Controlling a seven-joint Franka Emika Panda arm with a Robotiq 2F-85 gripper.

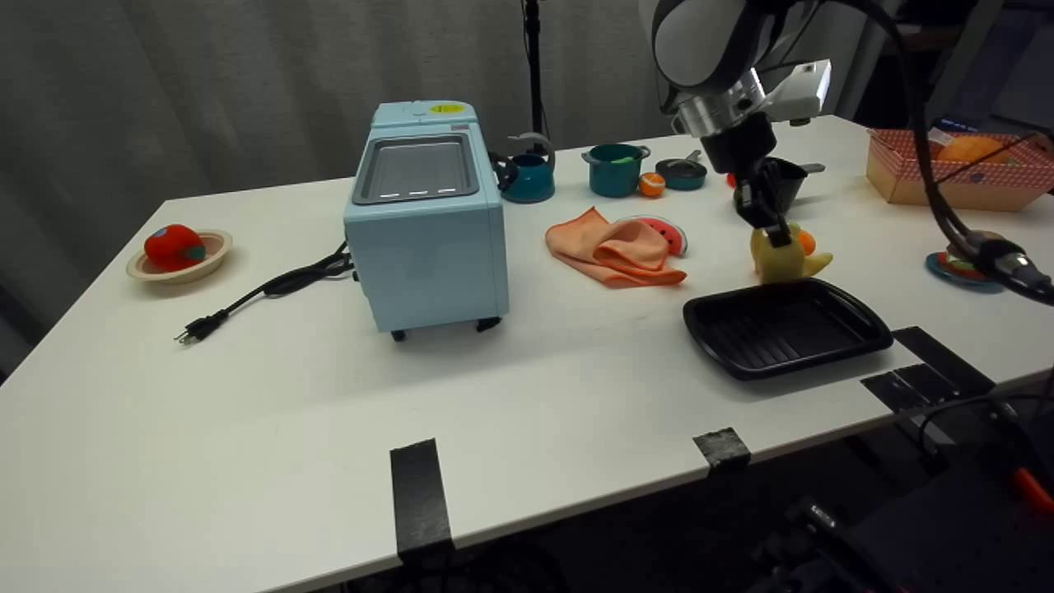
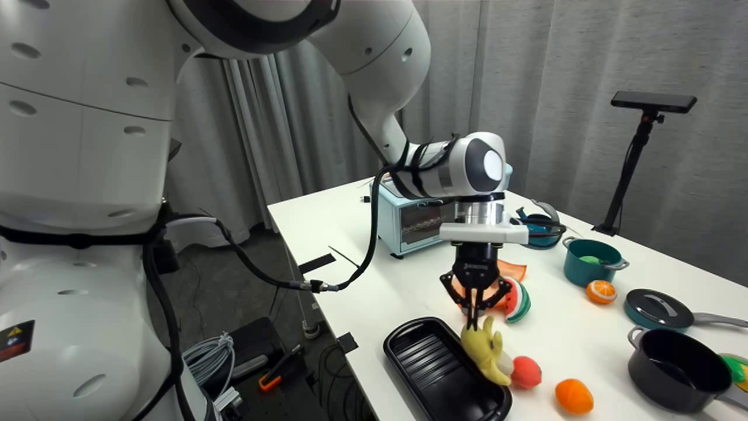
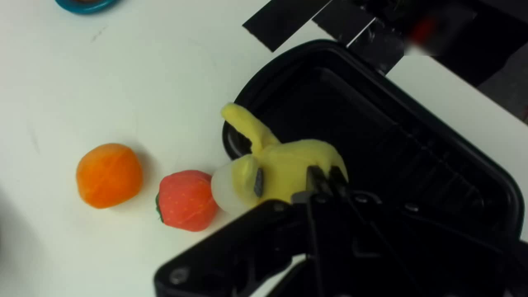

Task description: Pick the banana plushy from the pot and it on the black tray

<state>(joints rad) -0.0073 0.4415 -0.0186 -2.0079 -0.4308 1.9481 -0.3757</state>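
The banana plushy is pale yellow with a whitish end and peel-like flaps; it also shows in an exterior view and the wrist view. My gripper points down and is shut on its upper end; the pinched fabric shows between the fingertips in the wrist view. The plushy hangs at the edge of the black tray, partly over its rim; I cannot tell whether it touches the rim. The black pot stands apart from the tray, behind the gripper in an exterior view.
A toy strawberry and an orange fruit lie beside the plushy. A teal pot, a lidded pan, an orange cloth, a watermelon slice, a blue toaster oven and a basket stand around.
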